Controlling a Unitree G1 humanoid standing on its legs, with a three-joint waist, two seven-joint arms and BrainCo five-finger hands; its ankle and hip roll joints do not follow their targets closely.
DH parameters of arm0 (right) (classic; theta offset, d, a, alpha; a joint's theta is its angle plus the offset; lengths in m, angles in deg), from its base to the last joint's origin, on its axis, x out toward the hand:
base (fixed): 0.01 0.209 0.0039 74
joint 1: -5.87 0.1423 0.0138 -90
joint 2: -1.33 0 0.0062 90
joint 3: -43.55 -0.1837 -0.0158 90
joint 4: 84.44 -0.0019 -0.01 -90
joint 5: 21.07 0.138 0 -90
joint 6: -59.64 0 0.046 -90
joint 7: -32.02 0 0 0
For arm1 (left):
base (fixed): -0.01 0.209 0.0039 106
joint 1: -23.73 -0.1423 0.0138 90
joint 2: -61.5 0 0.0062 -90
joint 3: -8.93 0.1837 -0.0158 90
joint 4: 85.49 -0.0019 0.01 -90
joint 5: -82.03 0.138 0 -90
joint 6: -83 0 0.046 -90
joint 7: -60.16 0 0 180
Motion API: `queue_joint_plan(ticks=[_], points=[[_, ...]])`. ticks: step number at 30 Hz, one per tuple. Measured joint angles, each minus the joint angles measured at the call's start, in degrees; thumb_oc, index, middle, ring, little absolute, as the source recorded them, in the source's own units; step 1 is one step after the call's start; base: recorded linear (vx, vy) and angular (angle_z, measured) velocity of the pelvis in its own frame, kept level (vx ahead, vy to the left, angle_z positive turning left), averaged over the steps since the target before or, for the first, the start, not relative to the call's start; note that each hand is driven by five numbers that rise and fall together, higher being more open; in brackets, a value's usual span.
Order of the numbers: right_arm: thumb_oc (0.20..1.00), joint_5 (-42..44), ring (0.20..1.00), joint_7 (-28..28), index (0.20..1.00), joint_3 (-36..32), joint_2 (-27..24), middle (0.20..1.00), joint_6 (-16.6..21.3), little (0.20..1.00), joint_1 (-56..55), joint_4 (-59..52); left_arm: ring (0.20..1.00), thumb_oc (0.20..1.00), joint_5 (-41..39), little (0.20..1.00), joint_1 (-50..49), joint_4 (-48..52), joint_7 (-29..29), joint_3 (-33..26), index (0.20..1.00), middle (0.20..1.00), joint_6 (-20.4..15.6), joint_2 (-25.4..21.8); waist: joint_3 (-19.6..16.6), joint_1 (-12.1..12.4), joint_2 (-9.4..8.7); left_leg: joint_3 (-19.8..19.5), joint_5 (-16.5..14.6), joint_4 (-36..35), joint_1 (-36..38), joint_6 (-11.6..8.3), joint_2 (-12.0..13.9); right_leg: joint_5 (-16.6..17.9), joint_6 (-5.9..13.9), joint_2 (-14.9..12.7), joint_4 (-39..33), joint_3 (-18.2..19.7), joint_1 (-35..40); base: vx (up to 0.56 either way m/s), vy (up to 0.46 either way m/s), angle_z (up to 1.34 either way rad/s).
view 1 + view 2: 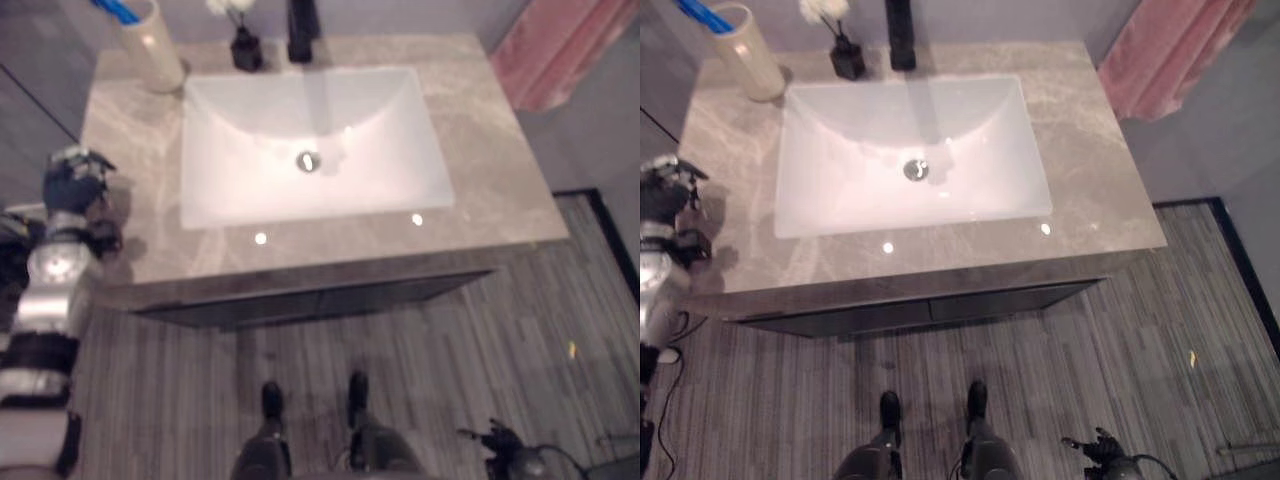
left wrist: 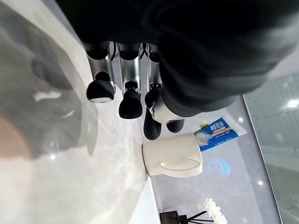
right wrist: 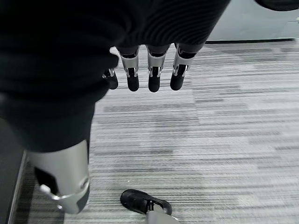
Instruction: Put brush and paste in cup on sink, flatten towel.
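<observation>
cream cup standing on worktop at far left corner of sink, holding blue paste tube. left hand left of sink, well short of cup, fingers relaxed, empty. right hand over floor, fingers straight, empty.

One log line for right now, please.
left hand: nearly closed, empty, above grey marble counter | right hand: open, over floor | beige ceramic cup: blue toothpaste tube inside
</observation>
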Motion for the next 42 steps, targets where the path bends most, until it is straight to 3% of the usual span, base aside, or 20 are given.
queue_joint_plan(ticks=[10, 12, 14, 18, 19, 20, 28, 30, 32, 34, 36, 40, 42], points=[[1.000, -3.5, 1.000, 1.8, 1.000, -1.2, 1.8, 1.000, -1.2, 1.000, -3.6, -0.7, 0.200, 0.200, 5.0, 0.200, -16.4, 11.0, 1.8, -7.8, 0.200, 0.200, 0.7, 4.7, -7.4, 0.9, -0.76, -0.1, -2.3, 0.0, 7.9, 1.75, -2.2, -1.6, 1.44, -1.9, -0.2, 0.0, 7.9, -0.02, 0.088, 0.03], [1.000, -3.9, 1.000, 2.0, 1.000, -1.9, 2.4, 1.000, -1.3, 1.000, -4.4, -0.8, 0.200, 0.200, 7.2, 0.200, -20.2, 14.7, 2.2, -10.2, 0.200, 0.200, 1.4, 7.9, -8.4, 1.4, -0.98, -0.3, -2.7, 0.0, 8.5, 2.24, -2.8, -1.7, 1.78, -2.8, 0.1, -0.3, 8.7, -0.07, 0.154, 0.04], [1.000, -3.9, 1.000, 2.2, 1.000, -3.4, 3.8, 1.000, -1.3, 1.000, -5.9, -0.4, 0.200, 0.200, 9.0, 0.200, -25.6, 21.2, 2.9, -12.1, 0.200, 0.200, 0.8, 14.8, -9.4, 1.9, -1.04, -0.5, -3.2, -0.3, 9.7, 2.82, -3.5, -2.0, 2.15, -3.6, 0.0, -0.2, 9.7, -0.04, 0.111, 0.07], [1.000, -3.9, 1.000, 2.3, 1.000, -3.6, 6.6, 1.000, -1.4, 1.000, -7.2, 0.0, 0.200, 0.200, 10.8, 0.200, -30.1, 24.2, 3.0, -13.8, 0.200, 0.200, 1.0, 17.3, -10.6, 3.5, -2.04, -0.7, -3.3, 0.0, 9.7, 3.09, -4.8, -3.0, 2.72, -5.1, -0.1, -0.4, 9.7, -0.06, 0.136, -0.01], [1.000, -3.8, 1.000, 1.7, 1.000, -5.3, 7.7, 1.000, -1.0, 1.000, -7.3, -0.6, 0.200, 0.200, 12.2, 0.200, -33.8, 30.2, 2.9, -17.8, 0.200, 0.200, -0.4, 22.2, -10.8, 3.3, -2.21, -0.6, -3.6, 0.0, 9.9, 3.58, -5.3, -3.0, 2.76, -5.7, 0.0, -0.3, 9.6, -0.03, 0.086, -0.03], [1.000, -3.9, 1.000, 2.1, 1.000, -4.9, 8.5, 1.000, -0.9, 1.000, -8.3, -0.3, 0.200, 0.200, 12.6, 0.200, -35.4, 32.3, 2.8, -17.8, 0.200, 0.200, -1.3, 24.2, -10.9, 3.5, -2.27, -0.9, -3.6, 0.0, 9.9, 3.70, -5.6, -3.0, 2.81, -5.8, 0.0, -0.3, 9.7, -0.05, 0.133, 0.03], [1.000, -3.8, 1.000, 2.0, 1.000, -4.5, 9.1, 1.000, -0.6, 1.000, -8.4, 0.6, 0.200, 0.200, 14.6, 0.200, -40.0, 33.3, 3.9, -19.3, 0.200, 0.200, -2.8, 24.0, -10.8, 4.8, -2.53, -1.9, -4.3, 0.7, 10.0, 6.27, -8.2, -3.5, 3.65, -8.6, 5.1, -1.3, 8.2, -0.06, 0.119, 0.09], [1.000, -3.8, 1.000, 1.9, 1.000, -4.4, 8.8, 1.000, -0.6, 1.000, -5.8, 0.6, 0.200, 0.200, 14.5, 0.200, -39.9, 33.3, 4.3, -18.7, 0.200, 0.200, -2.9, 24.0, -9.0, 6.3, -1.91, 0.0, -4.8, 1.4, 9.9, 6.92, -7.9, -2.9, 3.65, -9.1, 9.2, -5.4, 6.1, -0.03, -0.005, -0.34], [1.000, -3.6, 1.000, 1.9, 1.000, -4.4, 8.6, 1.000, 0.0, 1.000, -5.3, 0.1, 0.200, 0.200, 14.3, 0.200, -38.7, 32.6, 4.6, -17.7, 0.200, 0.200, -2.9, 24.0, -7.6, 6.1, -1.39, -0.5, -5.1, 2.1, 9.9, 7.04, -7.7, -3.2, 3.49, -8.6, 9.2, -4.5, 6.0, 0.00, -0.037, -0.10], [1.000, -3.4, 1.000, 1.9, 1.000, -4.3, 8.5, 1.000, 0.1, 1.000, -4.5, -0.4, 0.200, 0.200, 13.5, 0.200, -39.2, 32.5, 5.3, -17.8, 0.200, 0.200, -3.0, 23.2, -7.1, 6.4, -1.94, 0.4, -5.3, 2.1, 9.8, 6.95, -7.7, -3.3, 3.73, -7.9, 8.1, -2.5, 5.1, 0.02, -0.090, -0.15], [1.000, -3.4, 1.000, 1.8, 1.000, -3.8, 8.3, 1.000, 0.3, 1.000, -4.3, -0.5, 0.200, 0.200, 13.3, 0.200, -39.3, 32.3, 5.3, -17.9, 0.200, 0.200, -3.1, 22.8, -6.4, 7.0, -2.29, 1.3, -5.5, 2.0, 9.9, 6.63, -7.7, -3.2, 3.65, -7.6, 5.9, -2.7, 4.9, 0.07, -0.119, -0.25], [1.000, -3.4, 1.000, 0.8, 1.000, -3.2, 8.2, 1.000, 0.4, 1.000, -2.8, -0.2, 0.200, 0.200, 12.5, 0.200, -39.1, 32.2, 5.3, -17.9, 0.200, 0.200, -3.6, 22.8, -5.0, 7.1, -1.44, 2.9, -6.1, 1.8, 10.0, 4.81, -5.6, 0.2, 3.53, -5.8, 1.3, -3.7, 5.7, 0.18, -0.191, -0.23], [1.000, -3.4, 1.000, 0.6, 1.000, -3.2, 7.6, 1.000, 0.4, 1.000, -3.0, -0.4, 0.200, 0.200, 12.3, 0.200, -38.2, 32.1, 5.3, -17.4, 0.200, 0.200, -3.7, 23.7, -4.7, 6.9, -1.01, 2.8, -6.2, 1.7, 10.7, 4.00, -4.5, 0.3, 3.32, -4.8, 1.2, -4.2, 6.5, 0.30, -0.319, -0.06]])
